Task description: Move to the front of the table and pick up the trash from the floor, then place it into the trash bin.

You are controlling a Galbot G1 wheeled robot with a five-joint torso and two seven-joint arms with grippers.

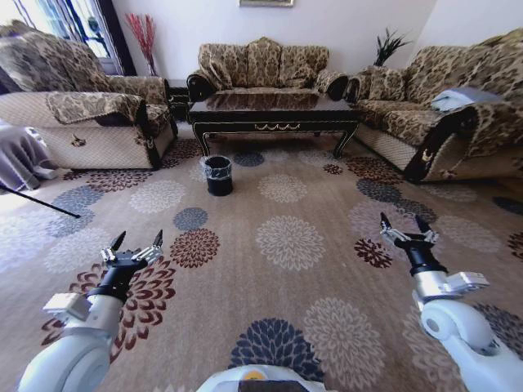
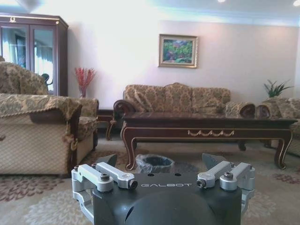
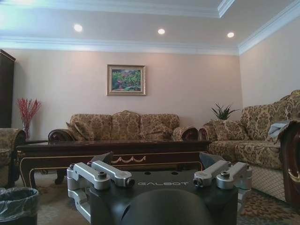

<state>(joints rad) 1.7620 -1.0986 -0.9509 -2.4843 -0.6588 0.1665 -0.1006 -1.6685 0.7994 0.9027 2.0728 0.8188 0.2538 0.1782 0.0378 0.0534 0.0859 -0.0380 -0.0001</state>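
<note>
the long low table of glossy dark brown wood (image 1: 274,114) stands well ahead across the flower-medallion carpet floor (image 1: 286,269), with the small round black trash bin lined with clear plastic (image 1: 218,175) just before its left front corner — nearer the left gripper (image 1: 136,248) than the right gripper (image 1: 406,225). both jaws are spread, holding nothing. i can make out no litter. the left wrist view shows the bin under the table's front edge.

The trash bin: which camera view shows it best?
The head view shows the trash bin whole, standing on the floor before the table. In the left wrist view the left gripper hides its lower part; the right wrist view cuts it at the edge.
</note>
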